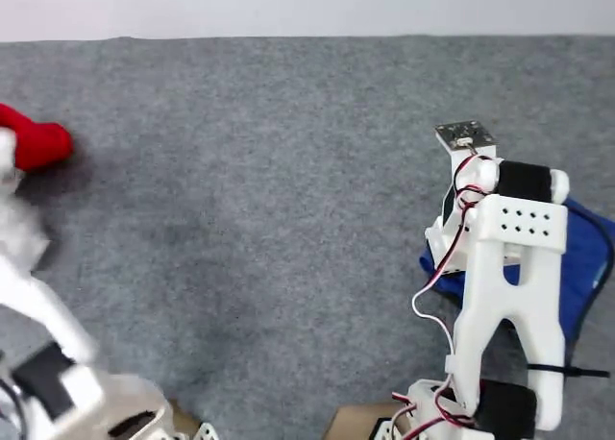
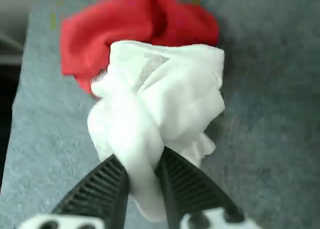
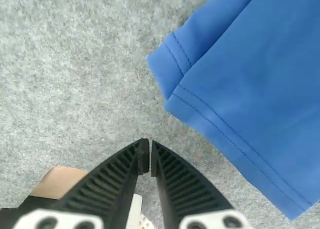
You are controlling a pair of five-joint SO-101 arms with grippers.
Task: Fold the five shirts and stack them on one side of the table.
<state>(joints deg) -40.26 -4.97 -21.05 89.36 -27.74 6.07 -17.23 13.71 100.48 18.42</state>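
Three shirts in sight. My left fingers [image 2: 125, 170] pinch a bunched white shirt [image 2: 165, 99]; a fold of cloth is squeezed between them and the rest balloons out in a crumpled wad past the tips, over the grey bench [image 1: 269, 171] at its left edge. Red shirt [image 2: 125, 24] lies crumpled just beyond the white one, also at the left edge. Touching or not, cannot tell, as the white wad covers the seam between them.

My right fingers [image 3: 145, 154] are pressed together with nothing between them, tips pointing down at bare bench just beside the hemmed corner of the blue shirt [image 3: 250, 89], not touching it. Blue shirt lies flat and smooth at the right edge of the bench, partly under my right arm [image 1: 509, 286] in the high view. Tan block [image 3: 57, 181] sits near my right fingers at the bench's near edge.
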